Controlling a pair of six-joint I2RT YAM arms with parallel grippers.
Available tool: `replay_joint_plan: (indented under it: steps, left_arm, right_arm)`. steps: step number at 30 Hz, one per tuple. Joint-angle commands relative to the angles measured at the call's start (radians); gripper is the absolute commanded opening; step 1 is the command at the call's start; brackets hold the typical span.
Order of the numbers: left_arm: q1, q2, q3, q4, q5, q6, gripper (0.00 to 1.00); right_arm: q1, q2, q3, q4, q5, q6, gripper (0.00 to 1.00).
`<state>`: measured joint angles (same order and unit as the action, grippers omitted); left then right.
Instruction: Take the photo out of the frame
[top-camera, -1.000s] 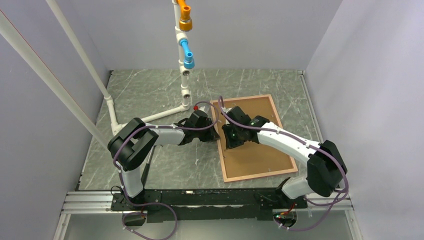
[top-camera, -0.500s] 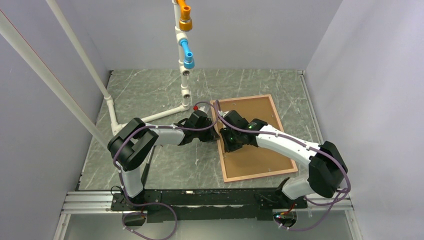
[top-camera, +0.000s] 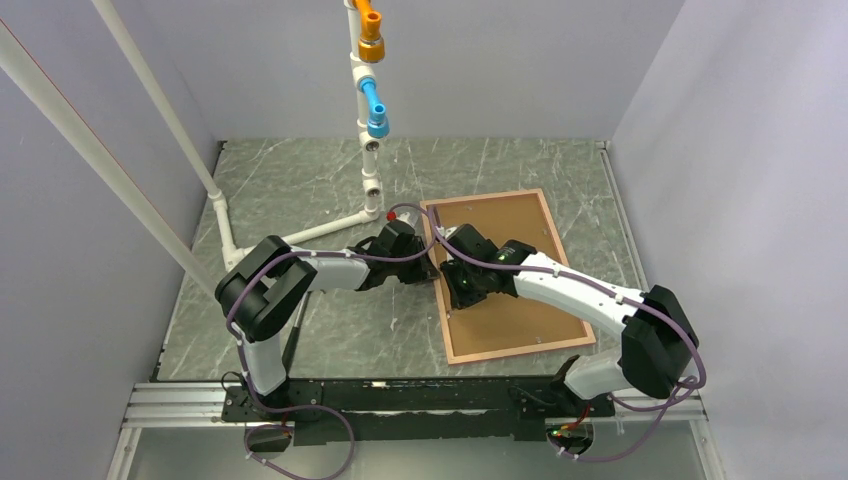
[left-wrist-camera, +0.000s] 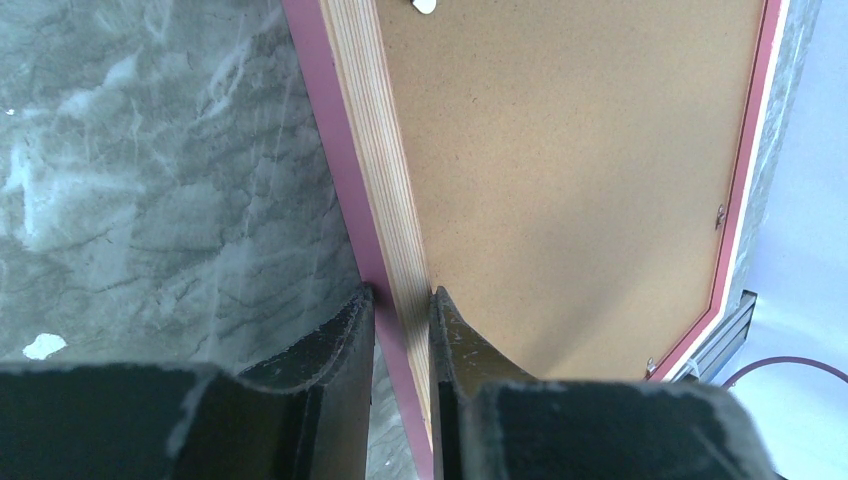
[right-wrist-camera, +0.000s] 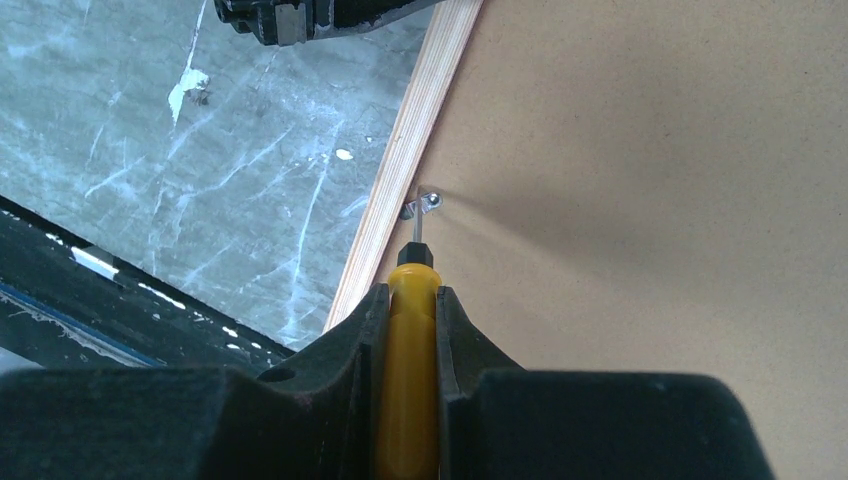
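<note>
Left fingers (top-camera: 432, 266) clenched on the left long rim of the frame (top-camera: 520, 351). Right fingers (top-camera: 458, 288) grasping a screwdriver (right-wrist-camera: 408, 380) over the same rim, just nearer the bases.

Top view: I see a grey marbled surface (top-camera: 300, 180), pale lilac walls (top-camera: 720, 120) on three sides, and a white pipe stand (top-camera: 370, 150) with orange and blue fittings at the far middle. The frame lies back-up on the right half. Its long axis runs near to far, the far end leaning slightly left. Only the brown backing board (top-camera: 515, 225) shows. I cannot see the photo in any view.

Left wrist: the fingers (left-wrist-camera: 362, 325) straddle the pale wood rim, with its pink outer edge on the surface side.

Right wrist: the fingers (right-wrist-camera: 372, 325) are closed on the yellow handle. The thin metal tip sits at a small clip (right-wrist-camera: 425, 203) where backing meets rim.
</note>
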<state>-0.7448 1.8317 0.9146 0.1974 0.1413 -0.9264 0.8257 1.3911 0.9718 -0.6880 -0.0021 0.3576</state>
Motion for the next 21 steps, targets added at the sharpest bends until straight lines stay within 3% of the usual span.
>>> replay_joint_plan:
  steps: [1,21]
  left_arm:
    - [-0.022,0.012,-0.038,-0.133,0.023,0.031,0.00]
    - [-0.022,0.021,-0.018,-0.150,0.021,0.050,0.00]
  right_arm:
    - [0.014,0.009,-0.015,-0.049,-0.008,-0.026,0.00]
    - [0.050,-0.074,0.018,-0.189,0.111,0.020,0.00]
